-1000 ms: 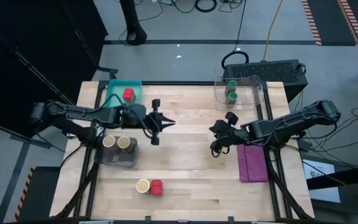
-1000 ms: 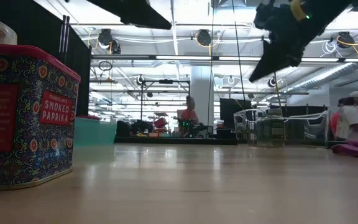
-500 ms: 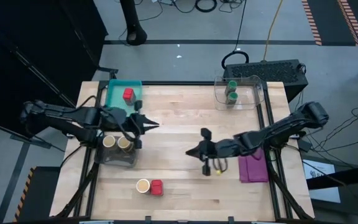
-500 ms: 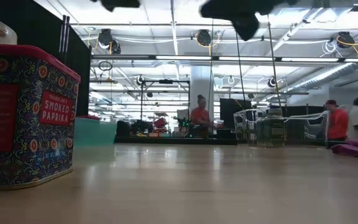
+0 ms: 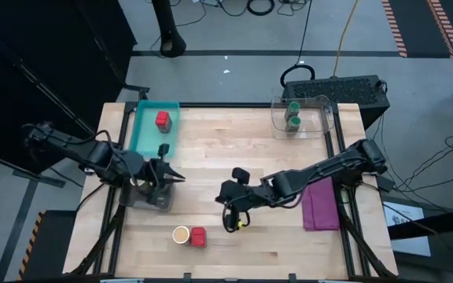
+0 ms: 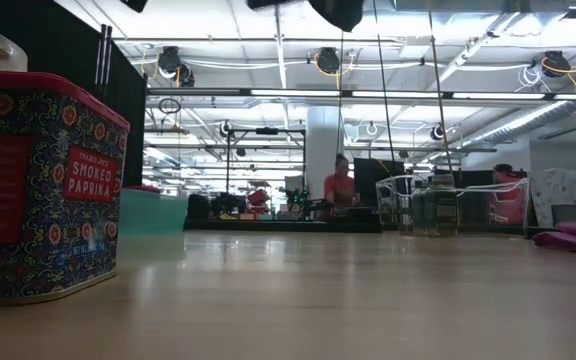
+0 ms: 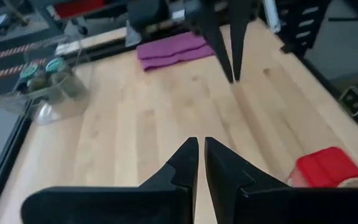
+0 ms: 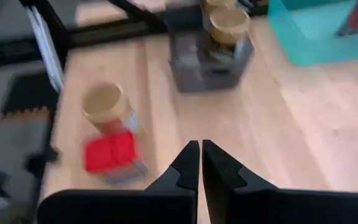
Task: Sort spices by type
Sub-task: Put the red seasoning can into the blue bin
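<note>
A tan spice jar [image 5: 181,234] and a red one [image 5: 198,237] stand together near the table's front edge; the low view shows the same red tin [image 6: 43,185]. Another red jar [image 5: 163,119] stands in the teal tray [image 5: 146,130]. Two green-lidded jars [image 5: 292,115] stand in a clear bin. Two tan jars [image 8: 227,22] stand in a grey bin [image 8: 210,56]. My left gripper [image 5: 179,178] hovers shut over that bin. My right gripper [image 5: 219,193] hovers shut at mid-table, above and beyond the front pair [image 8: 107,127].
A folded purple cloth [image 5: 319,206] lies at the table's right side. The clear bin [image 5: 299,116] stands at the far right corner. Bare wood lies between the two grippers and along the far middle of the table. People move in the room behind the table.
My left gripper has drawn back toward the table's left and near side, and now hangs over the grey bin. My right gripper has swung from the right side toward the table's middle and near edge, closer to the front pair of jars. Both stay shut.
</note>
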### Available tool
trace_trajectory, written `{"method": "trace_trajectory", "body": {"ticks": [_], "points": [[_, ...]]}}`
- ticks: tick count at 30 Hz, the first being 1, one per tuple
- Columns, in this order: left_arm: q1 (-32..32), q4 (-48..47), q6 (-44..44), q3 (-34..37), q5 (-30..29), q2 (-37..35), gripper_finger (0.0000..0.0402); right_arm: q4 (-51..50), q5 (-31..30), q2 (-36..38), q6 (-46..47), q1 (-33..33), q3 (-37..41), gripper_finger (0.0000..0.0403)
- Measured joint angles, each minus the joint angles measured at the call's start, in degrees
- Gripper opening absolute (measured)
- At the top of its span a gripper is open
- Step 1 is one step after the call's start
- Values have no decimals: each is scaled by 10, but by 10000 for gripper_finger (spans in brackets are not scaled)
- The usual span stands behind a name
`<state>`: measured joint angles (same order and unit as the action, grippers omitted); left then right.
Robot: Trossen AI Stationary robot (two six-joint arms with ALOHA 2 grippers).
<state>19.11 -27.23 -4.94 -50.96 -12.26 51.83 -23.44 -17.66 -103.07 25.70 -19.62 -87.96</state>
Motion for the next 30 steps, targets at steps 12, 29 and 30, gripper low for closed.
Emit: {"method": "trace_trajectory", "body": {"ticks": [12, 29, 30], "points": [[17, 10, 1, 0, -20, 4, 36, 36, 43, -39, 99, 1, -6, 0], [18, 12, -31, 0, -20, 6, 36, 124, 31, -143, 219, -7, -5, 0], [18, 12, -31, 0, -20, 6, 36, 125, 37, -150, 221, -7, -5, 0]]}}
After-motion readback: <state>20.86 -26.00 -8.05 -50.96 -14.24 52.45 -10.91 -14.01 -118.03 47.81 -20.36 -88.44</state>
